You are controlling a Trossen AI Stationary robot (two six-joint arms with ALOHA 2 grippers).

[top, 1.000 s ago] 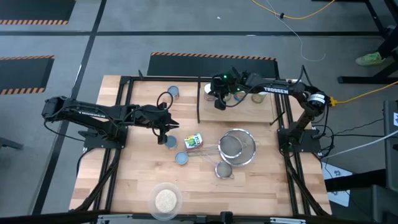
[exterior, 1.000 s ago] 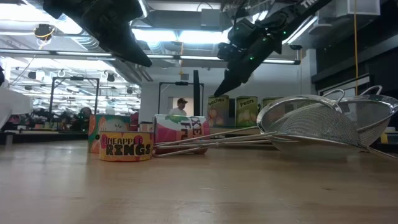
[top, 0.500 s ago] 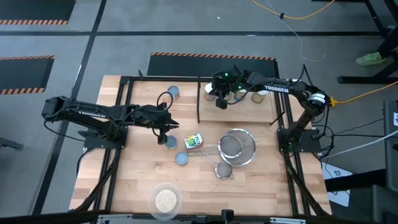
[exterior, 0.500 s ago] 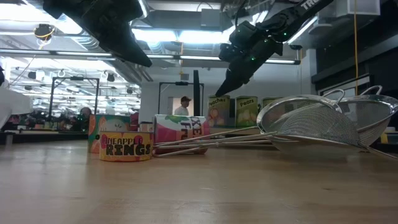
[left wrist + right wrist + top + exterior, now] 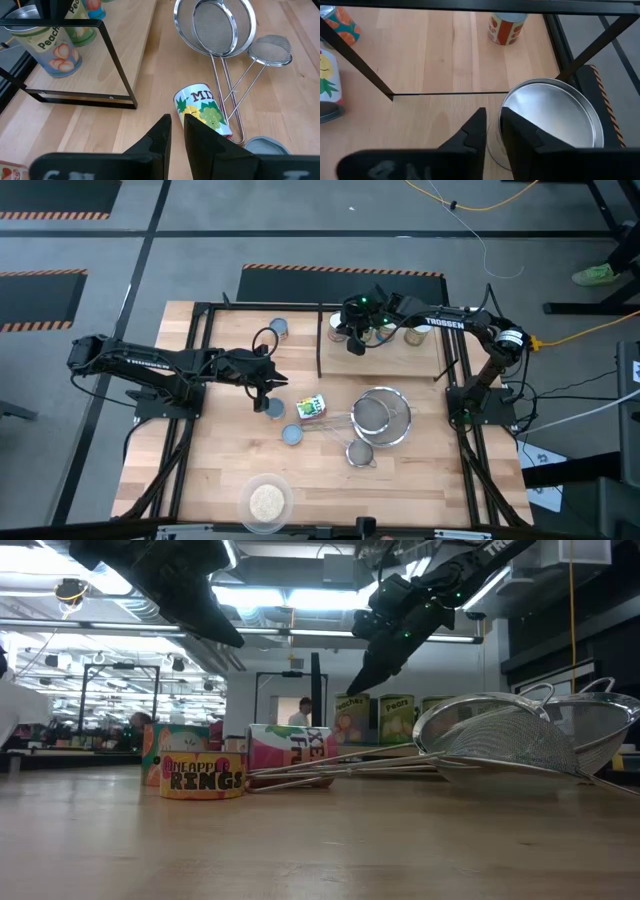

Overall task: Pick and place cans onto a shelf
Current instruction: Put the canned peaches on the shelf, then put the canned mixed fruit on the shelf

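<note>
Four cans stand on the shelf (image 5: 428,358), the pale platform inside black rails at the table's far right: one near its left rail (image 5: 338,326) and three side by side further right (image 5: 398,334). Your right gripper (image 5: 353,346) hangs over the shelf's left part, pointing down, close beside the first of these. In its wrist view the fingers (image 5: 515,132) stand only a slit apart with nothing visibly clamped between them, and a silver can top (image 5: 551,119) lies just beside one finger; whether that finger touches the rim cannot be told. From table height the same gripper (image 5: 357,685) shows above the labelled cans at the back, its tip clear of their tops. Your left gripper (image 5: 268,392) hovers over mid-table, above a short can (image 5: 274,408). Its fingers (image 5: 161,131) are likewise a narrow gap apart and hold nothing. Off the shelf you have: a mixed-fruit can (image 5: 311,407) lying on its side, its end touching the strainer handles; a short blue-topped can (image 5: 291,435) just nearer the front; one upright can (image 5: 279,329) near the far edge, left of the shelf. The large strainer (image 5: 384,416) and the small one (image 5: 360,452) lie right of centre. A clear dish of grains (image 5: 267,502) sits at the front edge.
</note>
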